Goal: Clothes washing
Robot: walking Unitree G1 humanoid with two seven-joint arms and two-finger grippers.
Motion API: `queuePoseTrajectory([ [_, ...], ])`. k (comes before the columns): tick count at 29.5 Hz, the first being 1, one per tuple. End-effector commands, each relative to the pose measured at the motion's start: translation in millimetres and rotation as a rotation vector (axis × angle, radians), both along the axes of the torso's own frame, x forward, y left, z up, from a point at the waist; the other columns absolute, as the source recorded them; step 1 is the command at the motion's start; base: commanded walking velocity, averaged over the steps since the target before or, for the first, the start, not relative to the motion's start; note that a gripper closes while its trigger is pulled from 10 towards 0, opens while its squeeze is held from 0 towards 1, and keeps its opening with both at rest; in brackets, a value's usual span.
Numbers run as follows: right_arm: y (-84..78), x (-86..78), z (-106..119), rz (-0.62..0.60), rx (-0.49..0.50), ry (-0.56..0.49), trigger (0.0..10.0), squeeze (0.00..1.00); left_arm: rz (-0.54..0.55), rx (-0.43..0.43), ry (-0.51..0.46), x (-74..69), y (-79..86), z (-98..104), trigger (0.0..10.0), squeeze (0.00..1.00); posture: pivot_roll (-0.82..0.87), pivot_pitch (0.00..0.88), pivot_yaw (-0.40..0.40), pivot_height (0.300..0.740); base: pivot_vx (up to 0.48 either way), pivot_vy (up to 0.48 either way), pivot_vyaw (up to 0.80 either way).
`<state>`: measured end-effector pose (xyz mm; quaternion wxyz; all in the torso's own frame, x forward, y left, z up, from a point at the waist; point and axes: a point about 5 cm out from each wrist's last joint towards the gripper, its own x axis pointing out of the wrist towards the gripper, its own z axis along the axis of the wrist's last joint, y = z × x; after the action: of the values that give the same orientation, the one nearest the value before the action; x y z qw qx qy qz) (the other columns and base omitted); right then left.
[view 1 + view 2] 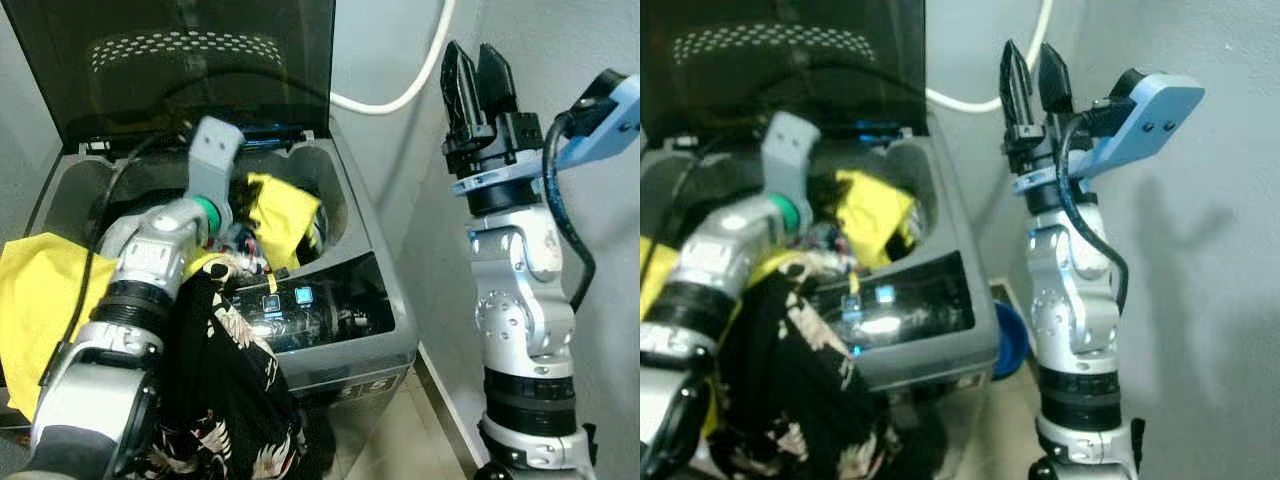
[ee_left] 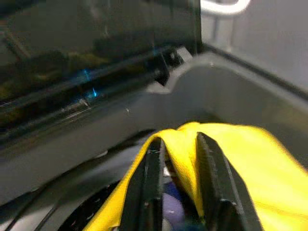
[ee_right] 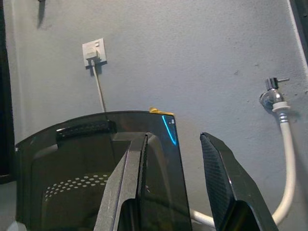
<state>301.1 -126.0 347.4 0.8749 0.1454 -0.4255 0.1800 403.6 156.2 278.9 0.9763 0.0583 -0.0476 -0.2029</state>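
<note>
One washer (image 1: 390, 330) stands with its dark lid (image 1: 180, 60) raised; the left gripper (image 2: 178, 192) reaches into the tub, its two fingers pinched on one yellow cloth (image 1: 278, 215) hanging over the opening; a second yellow cloth (image 1: 35, 300) lies over the washer's left edge; one black patterned garment (image 1: 225, 390) drapes down the front. The right gripper (image 1: 478, 80) points upward beside the wall, its fingers slightly parted and empty; one white hose (image 3: 288, 163) hangs from one tap (image 3: 270, 94); one socket (image 3: 93, 50) is on the wall.
</note>
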Motion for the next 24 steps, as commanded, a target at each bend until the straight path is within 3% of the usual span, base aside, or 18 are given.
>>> queuePoseTrajectory([
  [1,0.8,1.0,-1,0.013,0.002,0.010,10.0,0.00,-0.015,-0.063,-0.003,-5.0,6.4,3,10.0,1.00,0.02,0.080,0.031,0.740,0.000,0.000,0.00],
  [4,1.2,1.6,-1,0.014,0.002,0.013,10.0,0.00,-0.054,-0.128,-0.020,-11.3,8.7,10,10.0,1.00,0.02,0.080,0.031,0.740,0.000,0.000,0.00],
  [5,1.2,1.6,-2,0.015,0.002,0.014,10.0,0.00,-0.093,-0.179,-0.109,-19.1,7.9,23,10.0,1.00,0.03,0.081,0.027,0.740,0.000,0.000,0.00],
  [6,1.2,1.6,-2,0.015,0.002,0.014,10.0,0.00,-0.093,-0.179,-0.109,-19.1,7.9,23,10.0,1.00,0.03,0.081,0.027,0.740,0.000,0.000,0.00],
  [8,1.4,1.7,-2,0.018,0.002,0.017,10.0,0.00,-0.147,-0.156,-0.280,-36.7,2.5,39,10.0,1.00,0.03,0.081,0.027,0.740,0.000,0.000,0.00],
  [10,1.7,1.7,-2,0.021,0.001,0.017,10.0,0.00,-0.162,-0.159,-0.314,-42.8,-0.5,43,10.0,1.00,0.03,0.081,0.027,0.740,0.000,0.000,0.00],
  [11,3.3,1.5,-3,0.035,-0.011,0.018,10.0,0.00,-0.194,-0.188,-0.338,-49.7,-4.8,47,10.0,0.00,0.03,0.081,0.027,0.740,0.000,0.000,0.00],
  [13,5.8,0.8,-4,0.062,-0.032,0.020,10.0,0.00,-0.230,-0.239,-0.344,-56.2,-8.3,51,10.0,0.00,0.03,0.084,0.027,0.740,0.000,0.000,0.00],
  [14,13.1,-2.6,-7,0.137,-0.108,0.021,10.0,0.00,-0.366,-0.335,-0.365,-74.6,-17.2,59,10.0,0.00,0.03,0.084,0.027,0.740,0.000,0.000,0.00],
  [18,21.6,-7.1,-13,0.249,-0.185,0.037,10.0,0.00,-0.356,-0.394,-0.365,-80.1,-18.3,62,10.0,0.00,0.03,0.084,0.027,0.740,0.000,0.000,0.00],
  [22,25.6,-10.2,-17,0.293,-0.239,0.041,10.0,0.00,-0.338,-0.393,-0.343,-81.6,-17.3,59,10.0,0.00,0.03,0.083,0.027,0.740,0.000,0.000,0.00],
  [24,28.8,-14.1,-22,0.356,-0.311,0.050,10.0,0.00,-0.363,-0.261,-0.311,-90.4,-20.4,49,10.0,0.00,0.03,0.084,0.025,0.740,0.000,0.000,0.00],
])
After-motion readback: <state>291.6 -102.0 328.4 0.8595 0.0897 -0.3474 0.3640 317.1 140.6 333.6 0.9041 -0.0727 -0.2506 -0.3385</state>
